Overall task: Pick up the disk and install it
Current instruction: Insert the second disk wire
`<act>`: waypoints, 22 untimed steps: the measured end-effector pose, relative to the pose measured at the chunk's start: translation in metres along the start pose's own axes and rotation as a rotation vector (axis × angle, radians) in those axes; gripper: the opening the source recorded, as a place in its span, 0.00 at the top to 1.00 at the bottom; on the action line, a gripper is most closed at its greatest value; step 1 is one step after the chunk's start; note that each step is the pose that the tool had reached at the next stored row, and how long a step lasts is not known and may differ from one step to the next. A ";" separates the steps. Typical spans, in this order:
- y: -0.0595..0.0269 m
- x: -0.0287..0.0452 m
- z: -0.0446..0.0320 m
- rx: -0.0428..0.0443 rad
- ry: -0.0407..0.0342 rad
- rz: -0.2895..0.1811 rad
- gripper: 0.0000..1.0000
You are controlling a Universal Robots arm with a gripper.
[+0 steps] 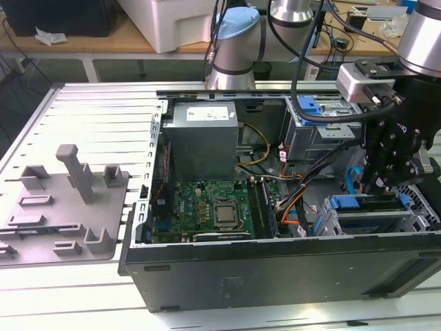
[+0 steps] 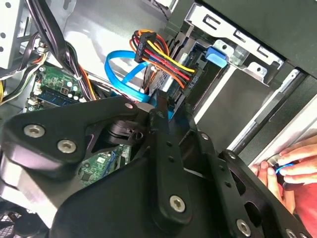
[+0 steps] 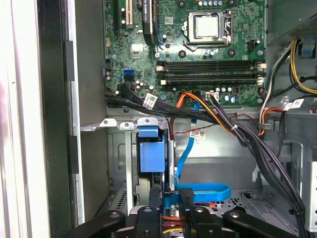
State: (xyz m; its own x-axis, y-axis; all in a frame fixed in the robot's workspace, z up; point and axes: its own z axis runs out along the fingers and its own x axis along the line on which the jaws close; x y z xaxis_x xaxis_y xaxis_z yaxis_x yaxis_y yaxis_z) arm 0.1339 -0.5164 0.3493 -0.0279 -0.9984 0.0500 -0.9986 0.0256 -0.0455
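The disk (image 1: 353, 203) stands on edge in the metal drive cage (image 1: 413, 214) at the case's front corner, on the exterior view's right. Its blue carrier rail (image 3: 151, 154) faces up. My gripper (image 1: 382, 185) reaches down into that cage from above. In both wrist views the black fingers (image 2: 148, 116) close in on the blue edge of the disk (image 2: 163, 101), with my gripper (image 3: 169, 201) not yet pinching it. Orange, red and yellow power wires (image 2: 158, 54) and a blue data cable (image 3: 203, 191) lie right by the disk's end.
The open case holds the motherboard (image 1: 207, 207), the grey power supply (image 1: 203, 138) and a second cage with a blue latch (image 1: 308, 107). Black cable bundles (image 3: 257, 144) cross the case floor. A grey fixture (image 1: 65, 207) sits outside on the exterior view's left. A person's hand (image 2: 292, 166) rests at the case edge.
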 end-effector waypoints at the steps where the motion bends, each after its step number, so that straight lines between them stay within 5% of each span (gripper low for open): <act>1: 0.0000 0.0000 -0.0003 0.0007 -0.0033 0.000 0.71; 4: -0.0001 0.0010 -0.0010 0.0035 -0.0203 0.001 0.71; 8: -0.0002 0.0058 -0.0009 0.0055 -0.0590 0.003 0.71; 14: -0.0003 0.0126 -0.0005 0.0049 -0.0965 0.005 0.71; 16: -0.0004 0.0141 -0.0004 0.0048 -0.1056 0.005 0.71; 22: -0.0004 0.0141 -0.0004 0.0048 -0.1059 0.005 0.84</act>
State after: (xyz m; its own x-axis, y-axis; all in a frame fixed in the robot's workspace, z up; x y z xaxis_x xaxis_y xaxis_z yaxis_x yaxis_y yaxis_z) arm 0.1339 -0.5305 0.3504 -0.0280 -0.9980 -0.0560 -0.9983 0.0309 -0.0503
